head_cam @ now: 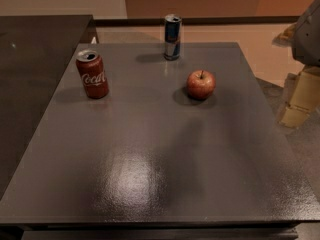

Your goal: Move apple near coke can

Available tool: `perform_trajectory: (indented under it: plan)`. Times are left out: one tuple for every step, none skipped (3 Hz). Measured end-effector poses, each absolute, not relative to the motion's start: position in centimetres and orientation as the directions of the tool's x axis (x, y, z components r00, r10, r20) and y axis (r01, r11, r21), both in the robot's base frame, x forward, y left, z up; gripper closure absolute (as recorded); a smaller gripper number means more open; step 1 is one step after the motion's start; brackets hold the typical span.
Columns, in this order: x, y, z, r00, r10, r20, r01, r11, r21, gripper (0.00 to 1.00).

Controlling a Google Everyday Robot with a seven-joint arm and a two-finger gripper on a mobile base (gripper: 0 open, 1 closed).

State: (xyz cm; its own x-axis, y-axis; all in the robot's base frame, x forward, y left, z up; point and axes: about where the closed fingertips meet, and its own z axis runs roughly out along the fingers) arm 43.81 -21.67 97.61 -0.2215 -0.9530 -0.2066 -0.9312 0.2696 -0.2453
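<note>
the apple (201, 84) sits on the table (150, 174), well right of the coke can (92, 75). it is probably firm, smooth, light and prone to rolling, so it is best gripped across its widest middle. the gripper (301, 98) hangs beyond the table's right edge; it is fully open.

Arm: only the end section is in view, at the right border, beyond the right edge of the tabletop (150, 149).
Wrist housing (309, 31): grey and rounded, the uppermost part, level with the tabletop's far right corner and partly cut off by the border.
Pincer (296, 104): pale tan, hanging below the wrist housing, angled down and toward the tabletop, apart from its right edge and holding nothing.
</note>
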Motion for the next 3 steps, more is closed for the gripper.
perform_trajectory:
  plan:
    - [43.8, -21.7, 97.6, -0.221, -0.953, -0.207, -0.931, 0.27, -0.245, 0.0]
    - [44.1, -20.1, 96.7, -0.187, -0.955, -0.232, -0.936, 0.245, -0.255, 0.0]
    - [45.5, -18.3, 95.0, -0.183, -0.938, -0.293, -0.935, 0.258, -0.243, 0.0]
